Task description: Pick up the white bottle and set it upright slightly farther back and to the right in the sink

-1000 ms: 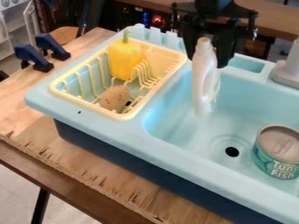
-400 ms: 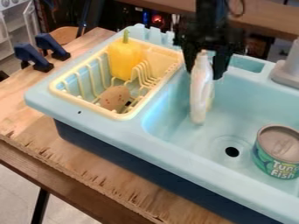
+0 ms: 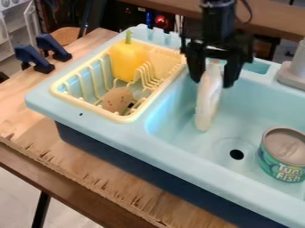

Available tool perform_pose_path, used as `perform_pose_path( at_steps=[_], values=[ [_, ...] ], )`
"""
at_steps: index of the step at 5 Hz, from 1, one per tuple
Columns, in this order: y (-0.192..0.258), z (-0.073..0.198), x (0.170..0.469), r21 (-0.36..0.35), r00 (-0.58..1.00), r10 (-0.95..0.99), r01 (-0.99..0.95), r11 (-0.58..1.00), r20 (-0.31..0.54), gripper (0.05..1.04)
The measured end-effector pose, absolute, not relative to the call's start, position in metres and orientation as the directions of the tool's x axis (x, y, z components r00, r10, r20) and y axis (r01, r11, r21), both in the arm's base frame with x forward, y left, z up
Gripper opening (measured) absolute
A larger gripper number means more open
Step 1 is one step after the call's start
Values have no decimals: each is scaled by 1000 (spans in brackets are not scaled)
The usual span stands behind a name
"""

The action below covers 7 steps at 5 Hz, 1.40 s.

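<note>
One bottle (image 3: 208, 98), one can (image 3: 283, 153), one pepper (image 3: 127, 62), one potato (image 3: 117, 99), one rack (image 3: 89, 106), two clamps (image 3: 35, 58). The bottle is whitish, slim, slightly tilted, narrowing at the top. It stands in the basin (image 3: 179, 131) right of the rack; the gripper (image 3: 212, 83) has released its upper part, jaws open loosely around it. Both are lower than before.

We see a black robot arm (image 3: 218, 22), thick and roughly cylindrical, with a thin, dark cable (image 3: 250, 14) curving along its right side. Its black gripper (image 3: 213, 83) has a wide, blocky, angular body.
</note>
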<state>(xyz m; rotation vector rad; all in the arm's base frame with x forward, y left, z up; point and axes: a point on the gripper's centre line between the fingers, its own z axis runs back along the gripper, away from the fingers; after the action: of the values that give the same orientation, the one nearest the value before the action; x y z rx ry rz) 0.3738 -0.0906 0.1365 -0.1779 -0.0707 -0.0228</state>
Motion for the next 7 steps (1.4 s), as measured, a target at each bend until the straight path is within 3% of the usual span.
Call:
perform_pose_path(
  at_steps=[1, 2, 3, 4, 5, 7],
  values=[
    [-92, 144, 369, -217, 993, -13, 37, 975, 115, 1011],
    [-91, 160, 365, -225, 988, -11, 46, 973, 153, 1007],
    [-93, 183, 357, -196, 977, -45, 86, 977, 206, 1006],
    [-95, 213, 337, -89, 967, -84, 108, 990, 241, 1006],
    [-100, 228, 313, -71, 965, -105, 125, 990, 238, 1006],
    [-99, 229, 313, -74, 966, -92, 113, 991, 242, 1006]
  ],
)
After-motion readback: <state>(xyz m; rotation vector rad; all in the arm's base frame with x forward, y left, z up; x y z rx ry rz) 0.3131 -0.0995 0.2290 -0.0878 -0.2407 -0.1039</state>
